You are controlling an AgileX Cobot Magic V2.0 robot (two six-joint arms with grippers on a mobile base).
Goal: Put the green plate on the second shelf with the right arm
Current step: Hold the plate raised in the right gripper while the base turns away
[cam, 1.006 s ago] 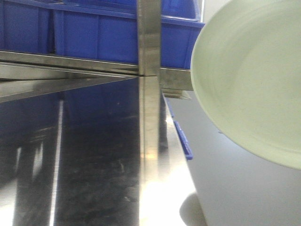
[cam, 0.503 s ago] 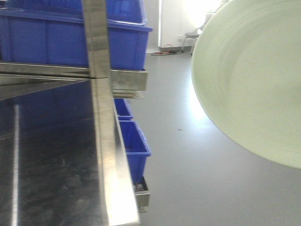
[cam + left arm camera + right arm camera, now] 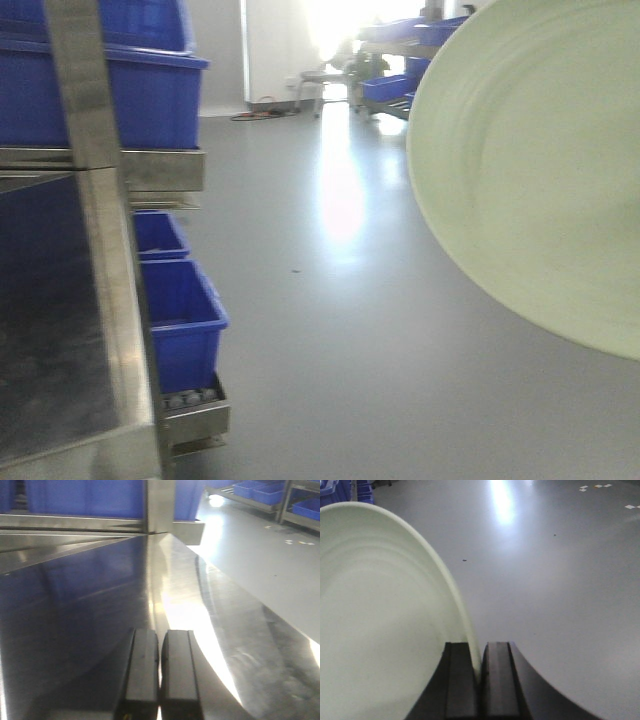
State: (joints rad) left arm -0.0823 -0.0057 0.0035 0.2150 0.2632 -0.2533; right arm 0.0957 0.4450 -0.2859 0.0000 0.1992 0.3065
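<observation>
While the right gripper pinches its rim, the plate, pale sage green, matte and faintly ringed, hangs above grey floor. The front view shows blue bins on the steel rack, left of the plate. Only the left wrist view shows the left gripper, clenched empty over a shelf.

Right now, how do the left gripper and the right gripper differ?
The right gripper pinches the rim of the green plate; the left gripper is shut on nothing. The left gripper faces the steel shelf; the right gripper faces grey floor. Both have black pads, pressed nearly together.
</observation>
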